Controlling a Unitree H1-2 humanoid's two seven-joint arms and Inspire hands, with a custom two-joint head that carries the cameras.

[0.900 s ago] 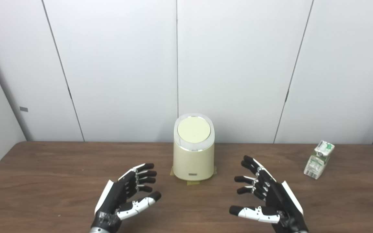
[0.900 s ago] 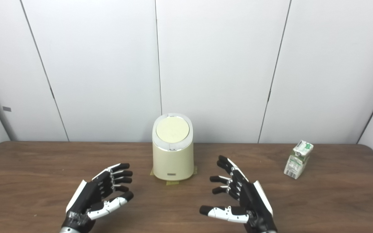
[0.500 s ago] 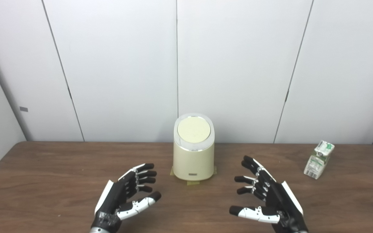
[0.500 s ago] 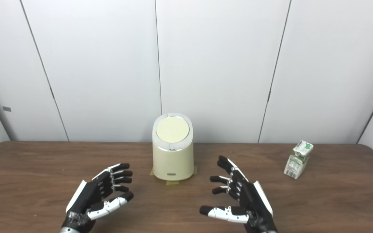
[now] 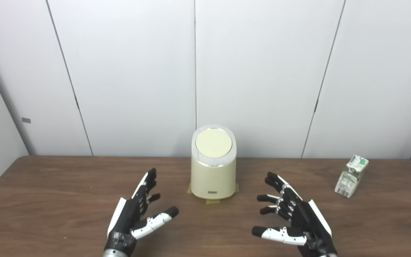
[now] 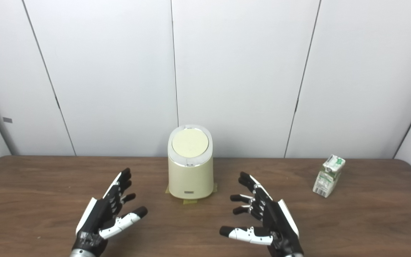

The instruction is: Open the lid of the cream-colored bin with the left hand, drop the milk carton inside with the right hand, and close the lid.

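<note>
- Sitting dead center, cream bin (image 5: pixel 213 167), lid (image 5: pixel 213 142) shut
- left hand (image 5: pixel 134 214) lower left, spread wide, empty
- right hand (image 5: pixel 294 221) lower right, same
- milk carton (image 5: pixel 351 175) far right on table (image 5: pixel 48 200)

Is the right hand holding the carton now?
No, the right hand is open near the bin, and the carton stands apart on the table.

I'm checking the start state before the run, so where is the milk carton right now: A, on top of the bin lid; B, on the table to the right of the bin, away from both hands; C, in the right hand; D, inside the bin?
B: the carton stands on the table, off to the right of the bin, beyond the open, empty right hand.
</note>
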